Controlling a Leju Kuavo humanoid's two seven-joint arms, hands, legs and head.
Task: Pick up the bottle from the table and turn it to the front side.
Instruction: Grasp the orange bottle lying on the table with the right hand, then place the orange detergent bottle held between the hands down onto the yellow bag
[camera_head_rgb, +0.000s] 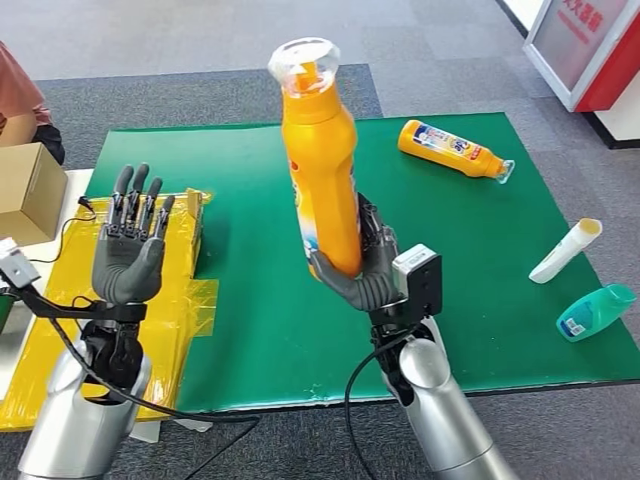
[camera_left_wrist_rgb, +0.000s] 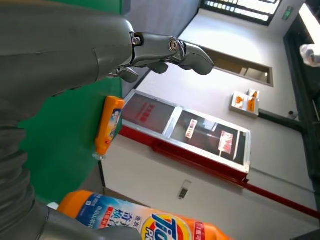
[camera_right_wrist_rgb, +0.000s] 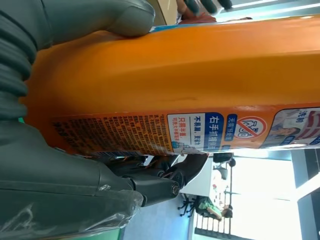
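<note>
Head view: the right hand (camera_head_rgb: 368, 268) grips the orange bottle (camera_head_rgb: 321, 165) by its lower end, holding it nearly upright above the green table (camera_head_rgb: 468, 290), clear cap uppermost. The left hand (camera_head_rgb: 130, 245) is raised, fingers spread wide, holding nothing. A second orange bottle (camera_head_rgb: 453, 148) lies on its side at the far edge.

Left wrist view: the held bottle's blue-and-red front label (camera_left_wrist_rgb: 151, 224) is visible.

Right wrist view: the fingers (camera_right_wrist_rgb: 162, 180) wrap the orange body; small-print text and a warning symbol show.
</note>
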